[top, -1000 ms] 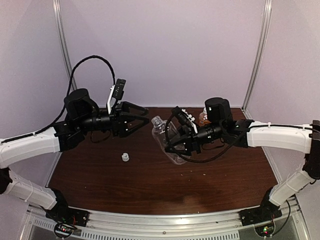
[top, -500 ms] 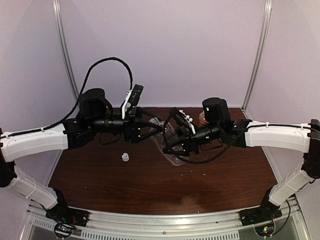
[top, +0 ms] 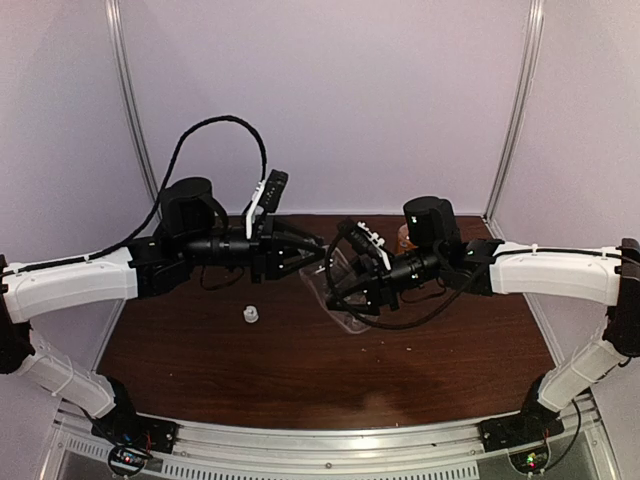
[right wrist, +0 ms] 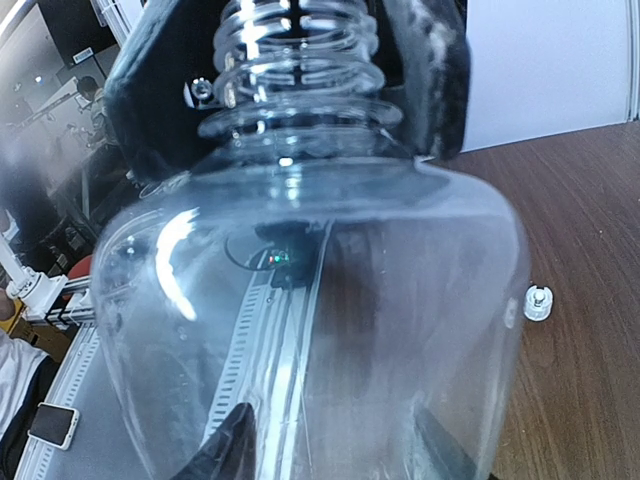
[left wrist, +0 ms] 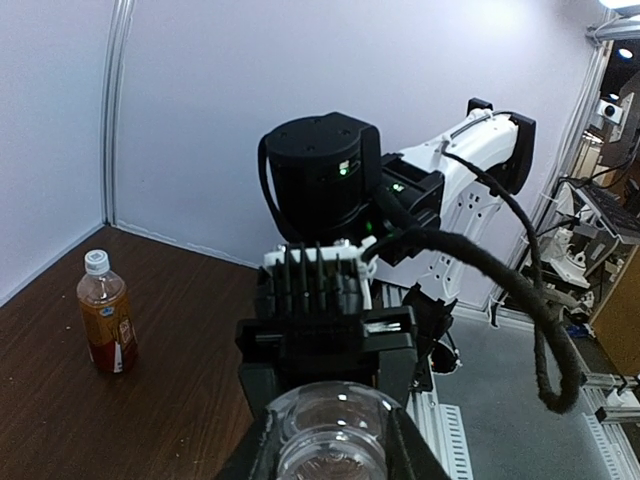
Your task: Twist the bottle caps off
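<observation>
Clear bottle (right wrist: 310,300), threaded neck bare; white cap (top: 249,315) lying on table (top: 300,385).

The tabletop (top: 300,380) is dark brown wood. Pale purple walls (top: 330,100) stand behind it and at both sides. A thin silver post (top: 125,90) runs up each back corner. A grey metal rail (top: 330,445) lies along the near edge. A bright lamp (left wrist: 622,5) glows high up.

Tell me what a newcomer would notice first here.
A clear bottle hangs over the table, its body in the right claw, its bare threaded neck in the left claw. One white cap lies loose on the table to the left; a capped amber bottle stands at the back.
</observation>
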Action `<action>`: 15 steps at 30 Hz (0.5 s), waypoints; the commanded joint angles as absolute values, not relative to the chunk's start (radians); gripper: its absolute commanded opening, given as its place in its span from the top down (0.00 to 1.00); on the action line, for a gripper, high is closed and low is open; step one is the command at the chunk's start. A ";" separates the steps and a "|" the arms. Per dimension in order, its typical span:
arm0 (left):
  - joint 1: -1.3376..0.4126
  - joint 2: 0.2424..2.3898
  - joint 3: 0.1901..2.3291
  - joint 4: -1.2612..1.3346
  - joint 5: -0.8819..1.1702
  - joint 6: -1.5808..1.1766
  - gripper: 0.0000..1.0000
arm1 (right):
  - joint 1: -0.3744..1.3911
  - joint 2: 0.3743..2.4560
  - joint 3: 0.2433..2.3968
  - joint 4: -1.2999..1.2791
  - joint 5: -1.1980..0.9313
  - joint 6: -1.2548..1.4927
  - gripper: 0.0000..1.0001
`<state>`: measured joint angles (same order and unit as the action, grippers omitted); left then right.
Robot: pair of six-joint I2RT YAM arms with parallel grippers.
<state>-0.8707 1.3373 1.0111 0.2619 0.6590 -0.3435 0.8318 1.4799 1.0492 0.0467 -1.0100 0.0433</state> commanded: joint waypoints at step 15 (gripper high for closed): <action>-0.877 1.287 0.991 0.315 0.645 -0.358 1.00 | 0.838 1.468 1.070 0.047 -0.914 0.033 0.35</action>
